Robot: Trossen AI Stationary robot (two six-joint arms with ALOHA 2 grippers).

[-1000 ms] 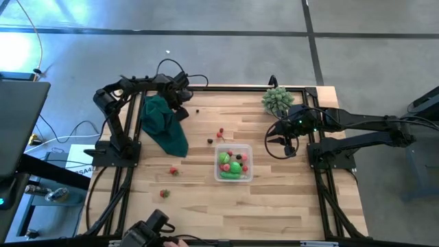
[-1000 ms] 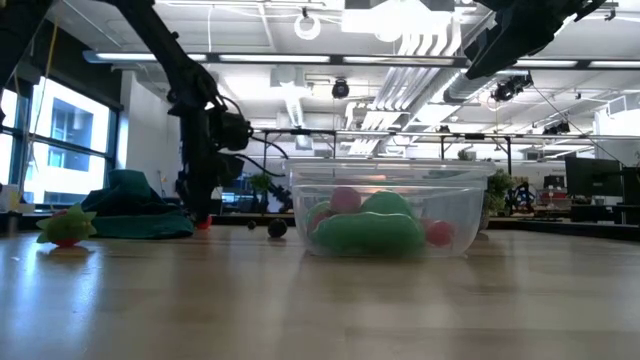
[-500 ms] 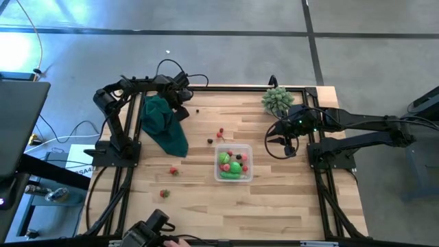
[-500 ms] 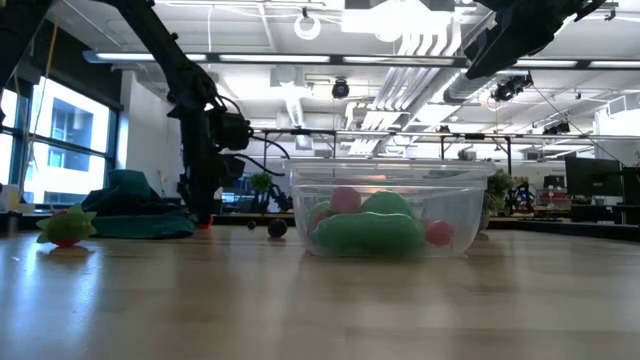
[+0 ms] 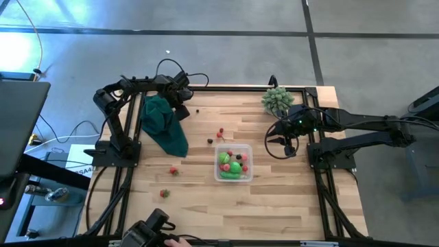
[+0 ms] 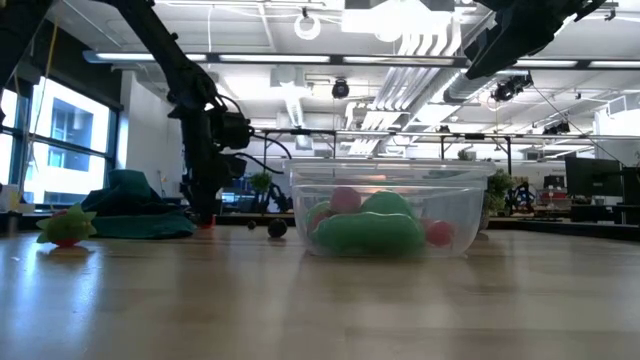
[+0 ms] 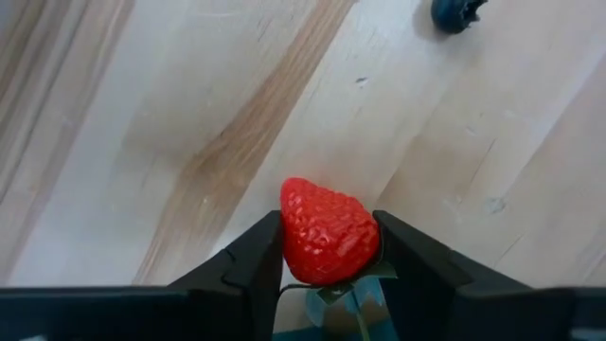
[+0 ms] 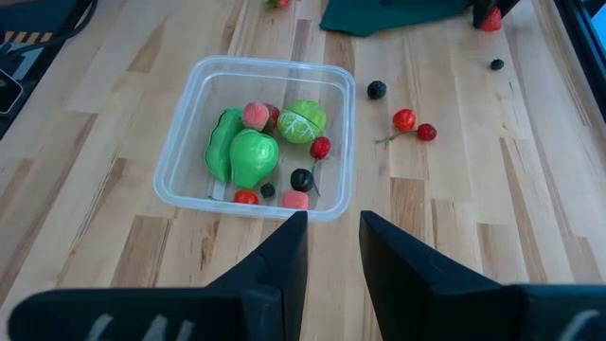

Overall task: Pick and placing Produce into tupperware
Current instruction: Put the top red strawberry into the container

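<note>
My left gripper (image 7: 329, 248) stands at the table's far left, beside the dark green cloth (image 5: 163, 122), pointing down and shut on a red strawberry (image 7: 327, 230). The low view shows that strawberry (image 6: 205, 222) down at the tabletop. The clear tupperware (image 5: 218, 175) stands mid-table and holds green, pink, red and dark produce (image 8: 254, 152). My right gripper (image 8: 331, 237) hangs open above the table's right part with nothing between its fingers. Loose on the wood are two cherries (image 5: 221, 134), dark berries (image 5: 210, 141) and two red pieces (image 5: 173, 171). My left gripper pinches the strawberry's two opposite sides (image 7: 292, 248) between its two fingers, coming from above and pointing down. The leafy end (image 7: 352, 289) lies back between the fingers and the pointed end sticks out past them. The strawberry sits at table level.
A pale green spiky plant (image 5: 277, 100) stands at the far right corner. A small dark berry (image 7: 457, 9) lies close to the left gripper. Bare wood spreads along the near side of the table (image 5: 260, 213).
</note>
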